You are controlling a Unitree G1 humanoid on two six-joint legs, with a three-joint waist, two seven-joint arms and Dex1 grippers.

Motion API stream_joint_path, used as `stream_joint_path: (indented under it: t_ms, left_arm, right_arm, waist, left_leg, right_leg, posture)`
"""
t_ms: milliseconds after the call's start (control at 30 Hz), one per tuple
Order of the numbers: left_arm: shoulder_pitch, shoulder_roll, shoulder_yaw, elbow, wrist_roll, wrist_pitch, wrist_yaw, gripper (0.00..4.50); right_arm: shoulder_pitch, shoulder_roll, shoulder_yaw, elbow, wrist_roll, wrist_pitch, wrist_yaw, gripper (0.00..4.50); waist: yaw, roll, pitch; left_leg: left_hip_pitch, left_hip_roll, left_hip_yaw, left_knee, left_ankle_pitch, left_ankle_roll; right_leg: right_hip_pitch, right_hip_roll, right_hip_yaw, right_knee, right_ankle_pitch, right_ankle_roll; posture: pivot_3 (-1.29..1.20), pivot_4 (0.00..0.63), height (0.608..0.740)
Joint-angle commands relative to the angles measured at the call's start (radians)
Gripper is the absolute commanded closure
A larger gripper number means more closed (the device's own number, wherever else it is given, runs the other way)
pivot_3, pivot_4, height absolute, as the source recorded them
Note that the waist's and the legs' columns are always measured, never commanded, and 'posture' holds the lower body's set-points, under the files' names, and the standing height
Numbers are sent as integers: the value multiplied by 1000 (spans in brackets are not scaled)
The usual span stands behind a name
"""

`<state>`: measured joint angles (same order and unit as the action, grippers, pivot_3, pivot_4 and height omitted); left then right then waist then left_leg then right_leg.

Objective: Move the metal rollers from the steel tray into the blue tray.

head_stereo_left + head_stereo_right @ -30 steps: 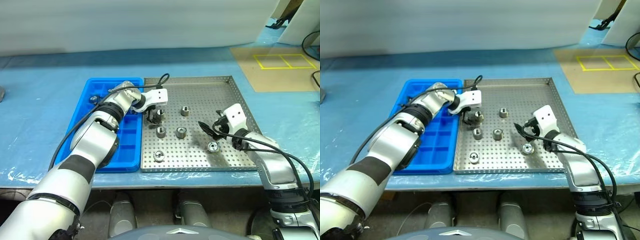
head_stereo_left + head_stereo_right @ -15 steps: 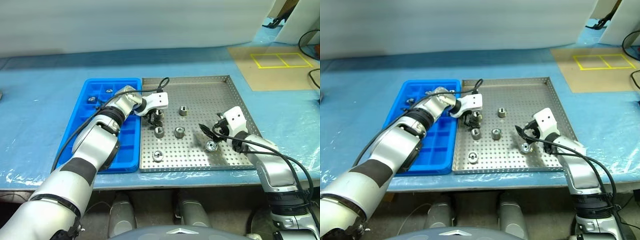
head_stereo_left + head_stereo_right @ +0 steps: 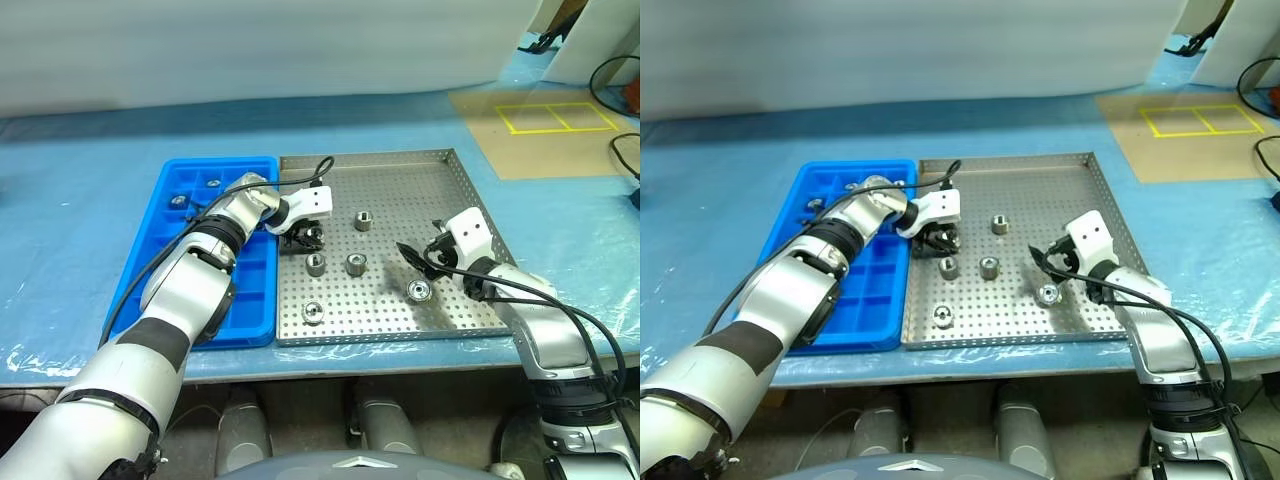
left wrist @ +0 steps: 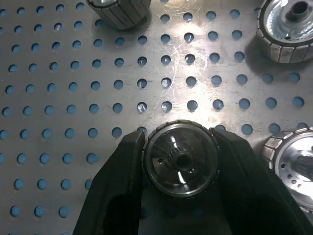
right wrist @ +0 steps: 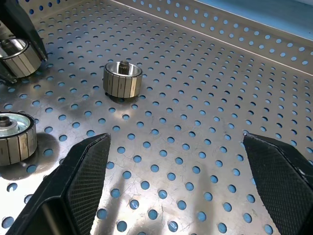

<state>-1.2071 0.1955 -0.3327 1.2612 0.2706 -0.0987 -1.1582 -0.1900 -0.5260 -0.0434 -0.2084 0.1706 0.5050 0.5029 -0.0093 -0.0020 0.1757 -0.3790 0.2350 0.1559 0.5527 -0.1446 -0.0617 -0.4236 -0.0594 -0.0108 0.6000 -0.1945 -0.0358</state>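
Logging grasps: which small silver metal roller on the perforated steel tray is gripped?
The roller between the left gripper's black fingers, near the blue tray; others lie free.

Rollers (image 3: 357,264) crowding steel tray (image 3: 400,320) centre

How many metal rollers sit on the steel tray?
6 rollers: one gripped by the left tool, one farther back, two mid-tray, one near the right tool, one by the front rim.

We see six rollers (image 3: 346,264), short ribbed silver cylinders standing on end, spread over the steel tray (image 3: 440,195), its floor perforated; one sits pinched near that tray's left edge; the blue tray (image 3: 160,253) adjoins, two rollers in its far compartments.
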Motion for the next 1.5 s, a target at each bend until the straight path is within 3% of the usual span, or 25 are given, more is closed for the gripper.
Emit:
stream_joint_path:
  t_ms: [33, 167, 300, 533, 767, 967, 1233, 1500]
  left_arm:
    - [-1, 28, 31, -22, -22, 0, -21, 2779]
    - [2, 48, 64, -41, -48, -9, -32, 2779]
    - [-1, 86, 153, -143, -164, 17, -166, 2779]
    - [144, 256, 240, -547, -320, 229, -307, 2779]
    - [390, 452, 355, -995, -421, 469, -200, 2779]
    - [644, 537, 506, -1287, -492, 660, -12, 2779]
    - [971, 506, 734, -1548, -557, 814, 263, 2779]
    - [984, 375, 679, -1564, -562, 793, 478, 2779]
  right_arm:
    - [-30, 0, 5, -4, -4, -25, 8, 0]
    - [-45, 1, 13, 9, -3, -30, 15, 0]
    - [-71, 6, 24, 3, 14, -25, 41, 0]
    - [-211, 8, 80, -47, 116, 19, 198, 0]
    - [-479, 98, 243, 135, 107, -70, 389, 0]
    - [-610, 231, 342, 349, 65, -200, 491, 0]
    - [-712, 372, 374, 570, 26, -325, 563, 0]
    - [-721, 384, 366, 641, 3, -365, 597, 0]
  waist:
    - [-1, 0, 0]
    - [-2, 0, 0]
    - [-1, 0, 0]
    - [-2, 1, 1]
    - [22, 3, 2]
    - [63, 3, 2]
    - [125, 3, 2]
    - [185, 2, 2]
  left_leg:
    - [0, 0, 0, -1, 0, 0]
    - [-1, 0, 0, -3, 0, 0]
    - [-1, 0, 0, -7, 0, 0]
    - [0, 2, 3, -11, -1, 1]
    - [1, 4, 6, -11, 0, -1]
    - [-1, 5, 6, -12, 0, -2]
    - [-10, 5, 0, -12, 2, -4]
    - [-7, 5, -6, -11, 4, -9]
  right_leg:
    - [0, 0, 0, -1, 1, -2]
    - [0, 0, 0, -3, 2, -3]
    - [0, 0, -1, -8, 2, -4]
    - [0, 1, -1, -11, 2, -4]
    - [-1, 1, -2, -8, 3, -5]
    - [-4, 0, -4, -7, 3, -6]
    - [-11, 0, -11, -2, 0, -9]
    - [-10, -1, -12, 8, -2, -10]
  posture:
    - [-391, 150, 740]
    - [-376, 150, 740]
    - [-352, 150, 740]
    - [-254, 150, 740]
    - [-30, 150, 740]
    - [153, 150, 740]
    - [324, 150, 740]
    - [366, 150, 740]
